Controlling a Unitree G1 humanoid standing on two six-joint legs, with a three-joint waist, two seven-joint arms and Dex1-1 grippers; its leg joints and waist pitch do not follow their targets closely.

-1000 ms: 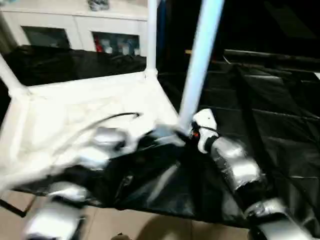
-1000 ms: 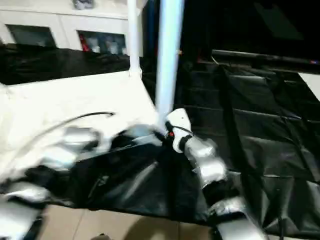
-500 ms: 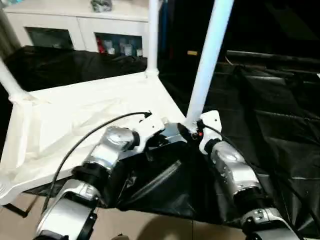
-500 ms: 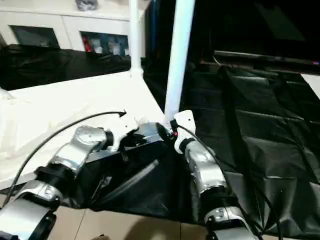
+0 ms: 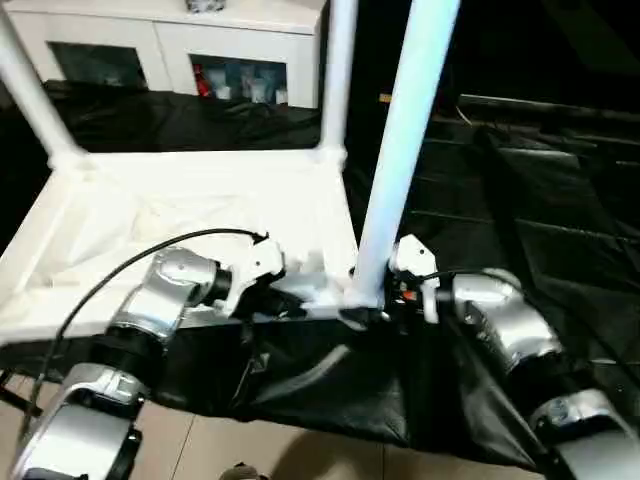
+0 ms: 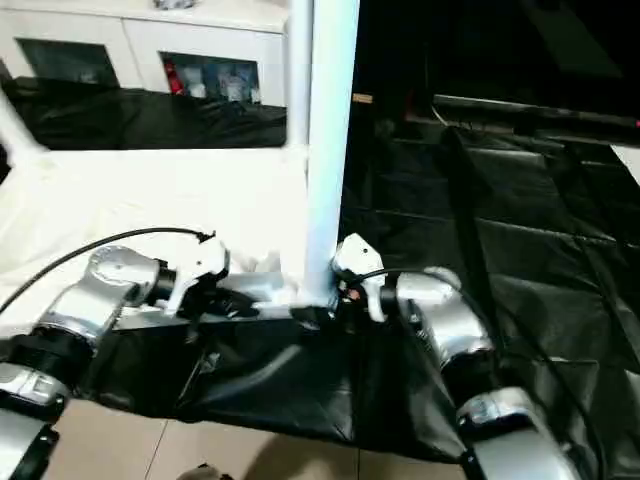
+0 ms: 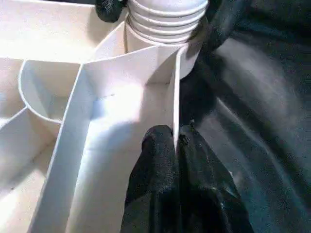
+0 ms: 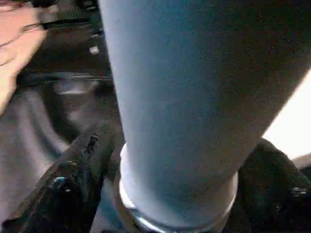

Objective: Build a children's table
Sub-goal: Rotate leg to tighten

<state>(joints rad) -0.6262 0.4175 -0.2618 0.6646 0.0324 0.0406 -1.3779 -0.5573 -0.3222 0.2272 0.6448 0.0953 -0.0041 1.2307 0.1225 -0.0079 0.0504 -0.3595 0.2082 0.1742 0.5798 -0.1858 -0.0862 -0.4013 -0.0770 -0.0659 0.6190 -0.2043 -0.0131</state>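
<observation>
Black left fingers [image 7: 167, 179] pinch the tabletop [image 5: 180, 210] rib; right fingers [image 8: 80, 160] apparently straddle the leg [image 5: 395, 190].

Head stereo pair is looking forward and down over both forearms, sharing the near-right leg [image 5: 400, 150] and tabletop [image 5: 200, 200]. Left wrist camera is sitting close on a tabletop rib; right wrist camera is pressing near that leg's base.

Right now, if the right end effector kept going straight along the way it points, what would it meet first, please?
Most likely the near leg: the right end effector has a finger either side of its base, by the tabletop corner socket, so it lies directly ahead.
</observation>
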